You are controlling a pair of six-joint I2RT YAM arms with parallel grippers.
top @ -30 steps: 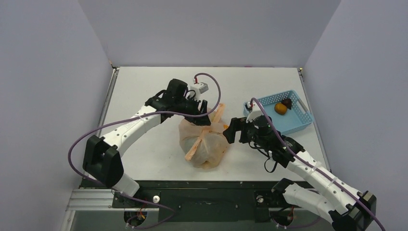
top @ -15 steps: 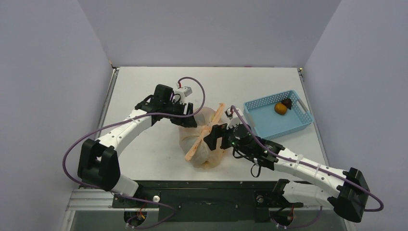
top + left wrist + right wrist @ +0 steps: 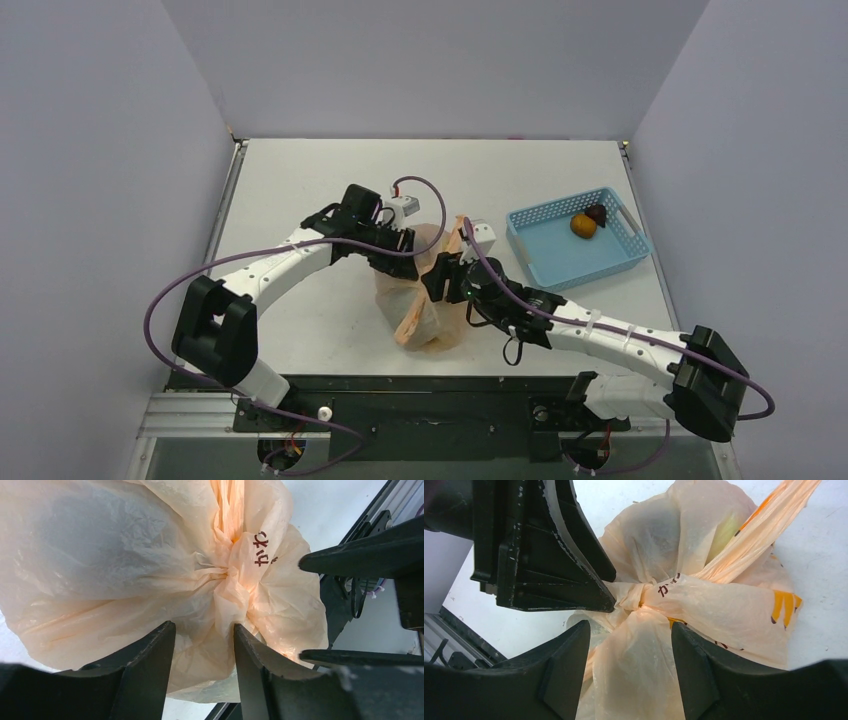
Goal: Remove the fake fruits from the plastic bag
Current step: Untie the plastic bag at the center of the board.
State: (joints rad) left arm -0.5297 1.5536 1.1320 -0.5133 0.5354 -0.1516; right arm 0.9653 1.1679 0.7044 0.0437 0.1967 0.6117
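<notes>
Plastic bag (image 3: 420, 305) sits knotted at mid-table (image 3: 300, 180), between both arms. The left fingers (image 3: 150, 665) and right fingers (image 3: 566, 670) are each spread, straddling bunched film (whether any is caught, I cannot tell). Its knot (image 3: 636, 592) lies just past both sets of tips, nearer the left ones.

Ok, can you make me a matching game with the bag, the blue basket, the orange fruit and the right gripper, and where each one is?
Things:
1. plastic bag
2. light blue basket
3. orange fruit
4. right gripper

Places or states:
A. lying inside the basket
B. jaws apart, right over the bag
C. right side of the table
D. knotted shut, middle of the table

Pairs: 1-D, 2-C, 3-A, 4-B
</notes>
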